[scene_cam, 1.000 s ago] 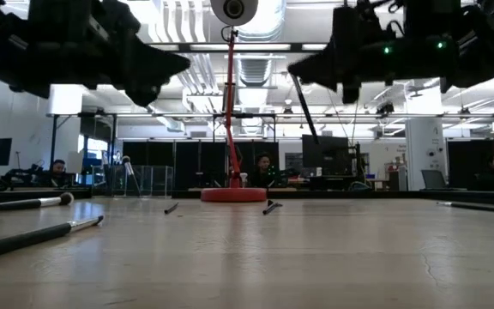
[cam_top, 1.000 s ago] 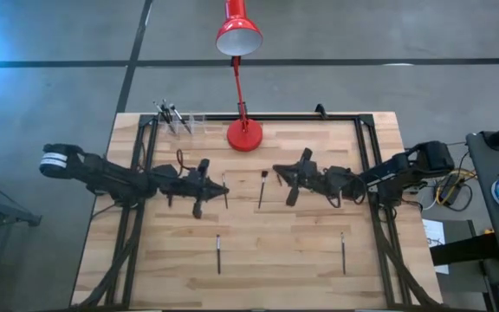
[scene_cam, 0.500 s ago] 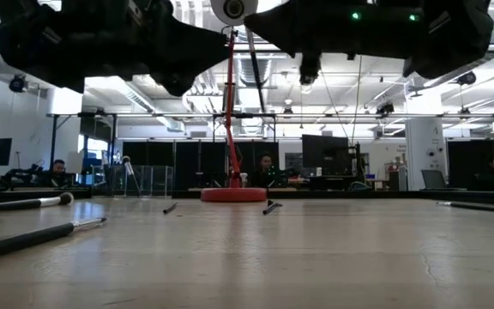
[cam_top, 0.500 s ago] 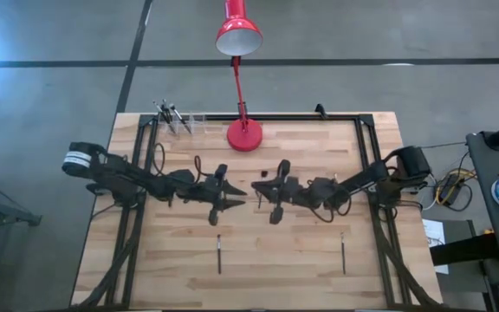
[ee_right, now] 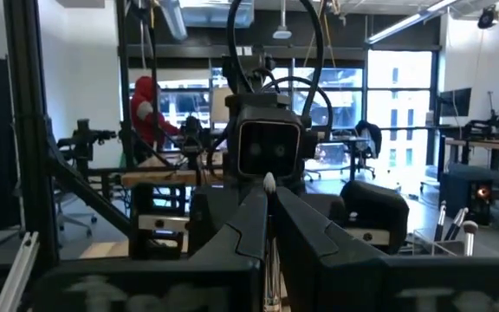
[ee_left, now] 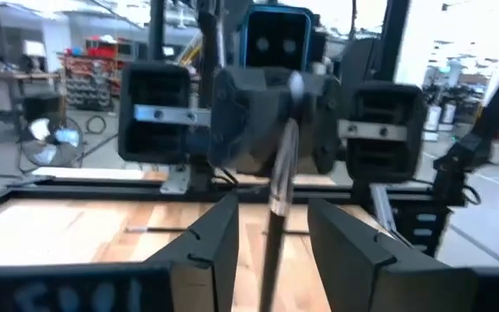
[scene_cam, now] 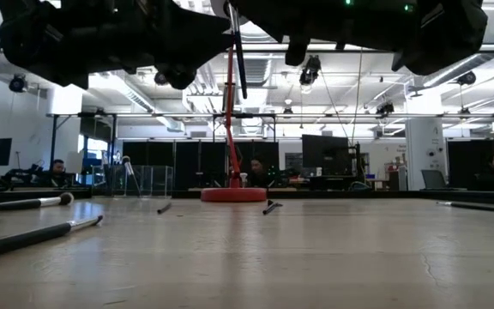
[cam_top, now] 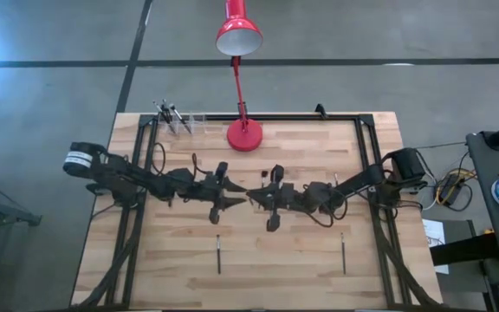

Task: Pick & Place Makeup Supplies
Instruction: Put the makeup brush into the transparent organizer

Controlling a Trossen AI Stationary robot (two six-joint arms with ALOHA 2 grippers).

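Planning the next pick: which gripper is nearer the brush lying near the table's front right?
Right. The right gripper is mid-table, diagonally from the brush; the left gripper sits farther left.

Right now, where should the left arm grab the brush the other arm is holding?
Its dark lower handle, below the silvery part. The brush stands nearly upright between the open jaws of the left gripper, so close them from both sides, facing the right gripper, which pinches it higher up.

I can read no text, label, brand or number anywhere. The pale marks along the near edge of my left wrist view are too blurred to make out, and my left arm's white band shows nothing legible.
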